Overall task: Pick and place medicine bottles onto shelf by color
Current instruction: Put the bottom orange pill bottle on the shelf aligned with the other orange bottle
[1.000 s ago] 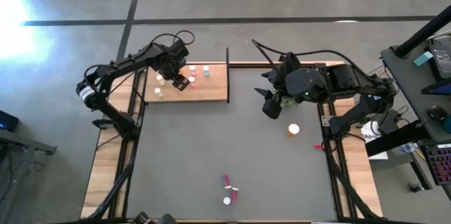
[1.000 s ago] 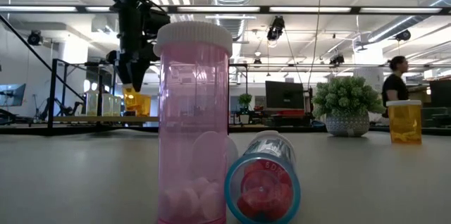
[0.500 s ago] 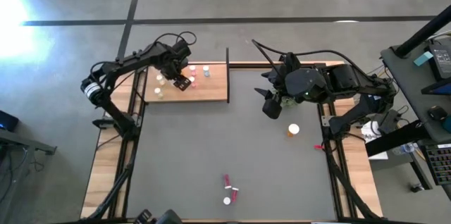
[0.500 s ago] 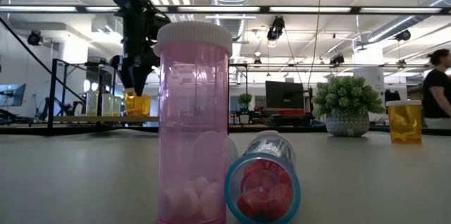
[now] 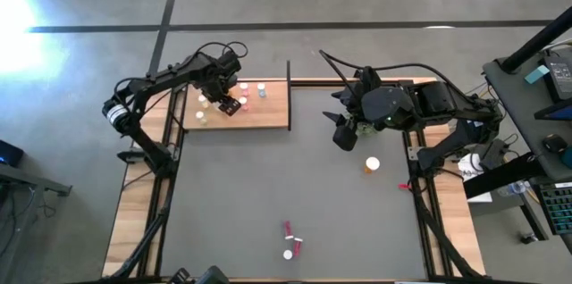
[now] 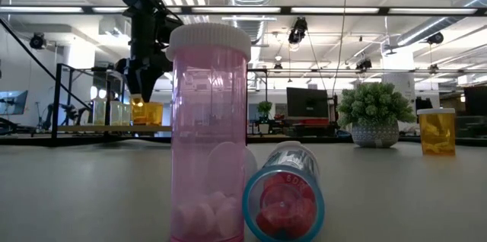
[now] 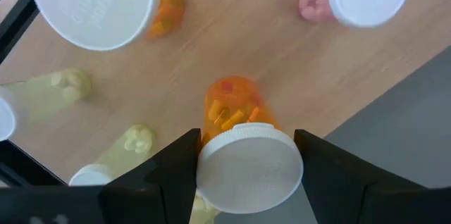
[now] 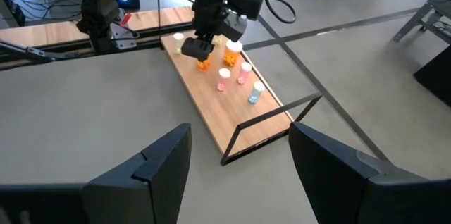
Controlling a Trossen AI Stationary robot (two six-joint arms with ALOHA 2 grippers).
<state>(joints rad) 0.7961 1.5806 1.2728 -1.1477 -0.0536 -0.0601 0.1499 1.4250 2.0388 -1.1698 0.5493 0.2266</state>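
Grey matting covers my table, with the shelf (image 5: 239,105) at its far left. My left gripper (image 7: 248,155) is clamped on an orange bottle (image 7: 236,122) and has come down a little over the past second, so the bottle now sits at the board beside another orange one (image 7: 106,5); release looks next. My right gripper (image 8: 236,157) waits open, far right.
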